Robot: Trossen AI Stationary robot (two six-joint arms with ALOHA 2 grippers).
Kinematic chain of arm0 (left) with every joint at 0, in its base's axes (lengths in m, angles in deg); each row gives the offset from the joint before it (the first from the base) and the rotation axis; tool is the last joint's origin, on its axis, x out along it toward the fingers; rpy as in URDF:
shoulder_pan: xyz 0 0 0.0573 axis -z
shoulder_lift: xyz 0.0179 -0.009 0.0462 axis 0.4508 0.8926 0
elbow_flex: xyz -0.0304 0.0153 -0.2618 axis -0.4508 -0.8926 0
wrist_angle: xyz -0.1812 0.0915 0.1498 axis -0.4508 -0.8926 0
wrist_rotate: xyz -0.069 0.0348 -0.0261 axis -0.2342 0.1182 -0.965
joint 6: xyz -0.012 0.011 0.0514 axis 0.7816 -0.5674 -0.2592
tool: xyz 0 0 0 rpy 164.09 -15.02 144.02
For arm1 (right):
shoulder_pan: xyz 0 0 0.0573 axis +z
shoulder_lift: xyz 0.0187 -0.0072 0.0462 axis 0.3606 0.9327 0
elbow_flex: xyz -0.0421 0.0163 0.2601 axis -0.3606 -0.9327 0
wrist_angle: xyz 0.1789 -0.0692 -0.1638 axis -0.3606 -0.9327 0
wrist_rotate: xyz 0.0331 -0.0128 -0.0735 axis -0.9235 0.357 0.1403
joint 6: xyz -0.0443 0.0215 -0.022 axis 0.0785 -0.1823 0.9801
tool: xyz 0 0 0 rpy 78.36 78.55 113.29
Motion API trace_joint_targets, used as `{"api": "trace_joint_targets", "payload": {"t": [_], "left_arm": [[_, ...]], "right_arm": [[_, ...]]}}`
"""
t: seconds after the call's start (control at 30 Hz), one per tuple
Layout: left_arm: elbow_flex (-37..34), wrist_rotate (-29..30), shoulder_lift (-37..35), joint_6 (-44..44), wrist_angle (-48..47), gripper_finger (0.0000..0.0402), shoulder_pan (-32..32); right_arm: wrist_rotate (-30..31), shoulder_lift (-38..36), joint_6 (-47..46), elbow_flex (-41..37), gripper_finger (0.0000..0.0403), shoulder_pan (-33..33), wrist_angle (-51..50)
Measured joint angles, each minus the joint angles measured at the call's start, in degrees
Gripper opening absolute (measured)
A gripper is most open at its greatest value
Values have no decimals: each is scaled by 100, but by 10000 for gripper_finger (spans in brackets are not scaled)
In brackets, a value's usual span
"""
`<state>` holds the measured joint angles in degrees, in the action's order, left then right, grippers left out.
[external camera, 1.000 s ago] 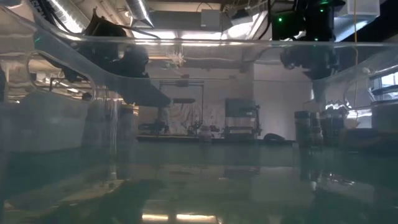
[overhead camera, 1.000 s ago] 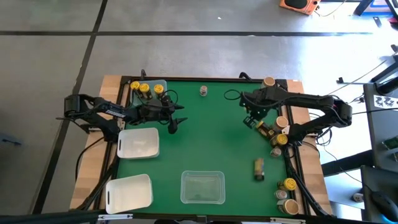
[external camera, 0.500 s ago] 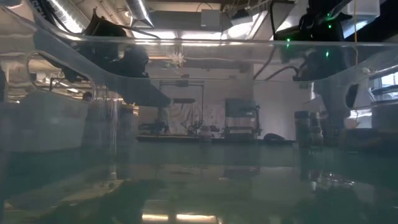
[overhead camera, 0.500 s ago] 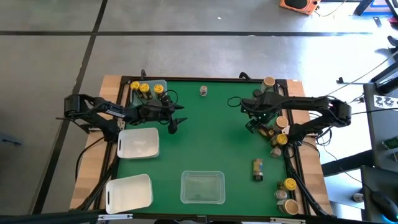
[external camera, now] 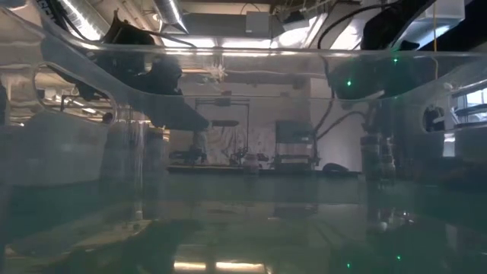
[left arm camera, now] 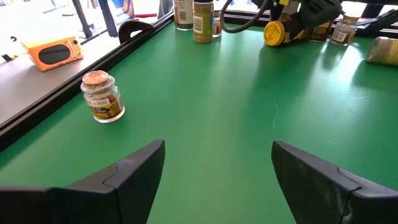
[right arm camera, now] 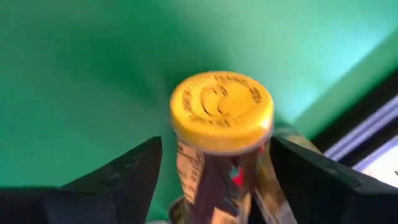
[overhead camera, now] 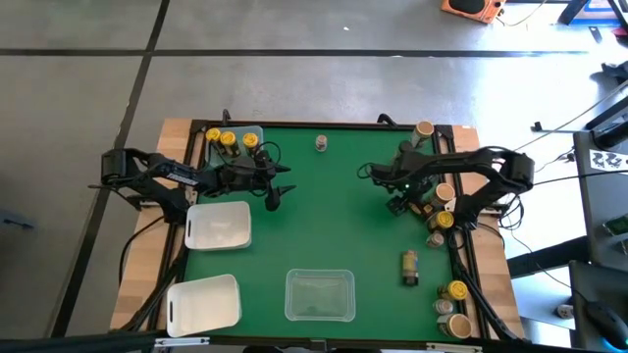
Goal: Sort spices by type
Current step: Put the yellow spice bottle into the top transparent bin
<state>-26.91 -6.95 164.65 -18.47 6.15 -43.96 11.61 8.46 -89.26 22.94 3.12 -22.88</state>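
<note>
The spices are small jars. Several yellow-lidded ones stand in a clear tray [overhead camera: 234, 143] at the far left, and one tan-lidded jar [overhead camera: 321, 144] stands alone at the far edge. More jars [overhead camera: 444, 221] line the right edge, and one [overhead camera: 408, 265] lies on its side. My right gripper [overhead camera: 400, 201] points steeply down, open, over a yellow-lidded jar [right arm camera: 221, 111]. Its fingers stand on either side of that jar, whose lid faces up at the wrist camera. My left gripper [overhead camera: 275, 194] hovers open over bare green mat, empty [left arm camera: 217, 168].
Two white trays [overhead camera: 218, 225] [overhead camera: 203, 302] sit at the near left, and a clear tray [overhead camera: 319, 295] sits at the near middle. Another tan-lidded jar [overhead camera: 424, 128] stands at the far right corner, with several jars [overhead camera: 456, 291] near the right front edge. The mat's middle [overhead camera: 334, 216] is bare.
My right gripper has come down toward the jars at the right edge. It has tipped to point more steeply down and has opened its fingers from shut. The jars have stayed where they were.
</note>
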Motion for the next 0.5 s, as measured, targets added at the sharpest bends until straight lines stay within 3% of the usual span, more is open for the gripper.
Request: {"api": "trace_joint_targets", "payload": {"t": [0.37,0.5], "left_arm": [[0,-1,0,5,2,294,0],[0,-2,0,-5,1,294,0]], "right_arm": [[56,181,499,28,196,7,276],[80,184,605,48,187,7,259]]}}
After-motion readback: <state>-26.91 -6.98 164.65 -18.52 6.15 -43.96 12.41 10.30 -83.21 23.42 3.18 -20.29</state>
